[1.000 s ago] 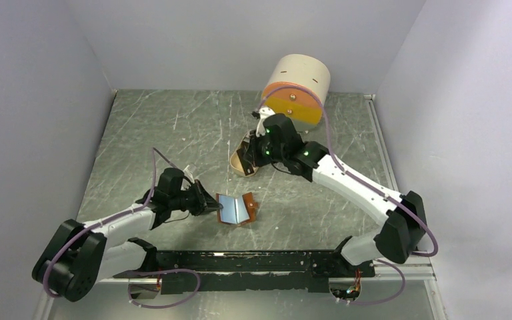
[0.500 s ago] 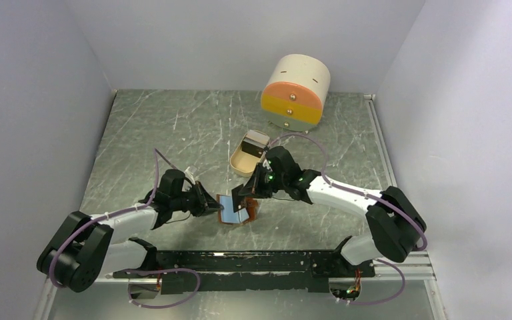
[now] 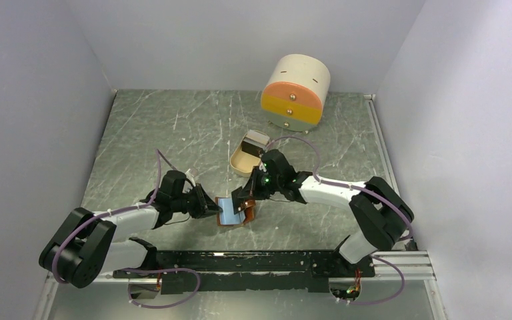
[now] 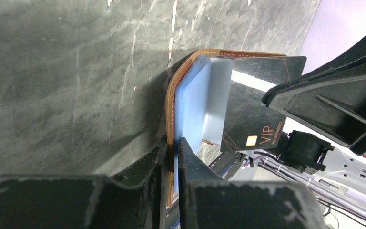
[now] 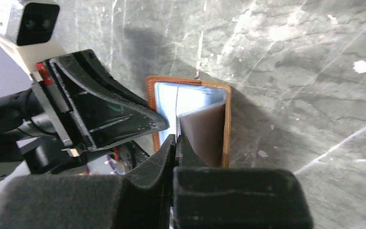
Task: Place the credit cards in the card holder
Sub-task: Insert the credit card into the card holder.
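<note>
The tan leather card holder (image 3: 238,217) lies open on the table, its clear pockets looking bluish. My left gripper (image 3: 215,209) is shut on its left flap; in the left wrist view (image 4: 173,143) the jaws pinch the leather edge of the card holder (image 4: 195,95). My right gripper (image 3: 243,199) is shut on a dark credit card (image 4: 259,114) marked VIP. It holds the card on edge right over the open pockets. In the right wrist view (image 5: 175,138) the card shows edge-on as a thin line (image 5: 177,112) above the card holder (image 5: 190,98).
A beige oval tray (image 3: 240,162) stands just behind the holder, with another card (image 3: 256,140) in it. A round cream-and-orange drawer box (image 3: 295,93) stands at the back. Grey walls close in the left, right and far sides.
My right arm has swung from the beige tray down to the card holder with the dark card, and has closed in on the pockets. My left gripper has kept hold of the flap.
</note>
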`<state>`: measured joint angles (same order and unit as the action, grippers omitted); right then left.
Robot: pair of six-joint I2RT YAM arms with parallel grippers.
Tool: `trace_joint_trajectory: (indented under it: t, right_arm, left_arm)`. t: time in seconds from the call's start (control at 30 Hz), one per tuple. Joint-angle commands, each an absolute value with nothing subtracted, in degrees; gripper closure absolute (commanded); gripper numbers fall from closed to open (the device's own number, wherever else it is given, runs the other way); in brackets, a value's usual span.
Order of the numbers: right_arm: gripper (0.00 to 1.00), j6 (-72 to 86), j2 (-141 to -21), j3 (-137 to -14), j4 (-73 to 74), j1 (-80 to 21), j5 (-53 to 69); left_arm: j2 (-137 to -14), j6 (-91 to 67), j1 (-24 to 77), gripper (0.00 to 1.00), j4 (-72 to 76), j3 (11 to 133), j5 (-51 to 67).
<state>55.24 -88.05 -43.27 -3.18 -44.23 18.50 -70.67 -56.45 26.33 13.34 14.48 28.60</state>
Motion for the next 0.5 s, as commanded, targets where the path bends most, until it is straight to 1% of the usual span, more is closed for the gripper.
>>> trace_joint_trajectory:
  t: [0.0,0.17,0.27,0.47]
  right_arm:
    - [1.00,48.26,-88.22,-42.40,-2.84,-44.30,15.02]
    - [1.00,43.80,-88.25,-42.56,1.01,-44.23,9.99]
    - [1.00,42.72,-87.64,-40.32,-3.10,-44.22,11.68]
    - [1.00,45.51,-89.03,-35.69,-11.15,-44.17,15.24]
  left_arm:
    - [-70.22,-54.49,26.63,0.86,12.33,14.24,27.31]
    - [-70.85,-54.10,26.59,0.89,12.59,14.32,27.38]
    - [-71.47,-53.75,26.63,0.89,12.25,14.41,27.00]
    - [-72.17,-52.94,26.63,0.88,11.27,14.05,26.11]
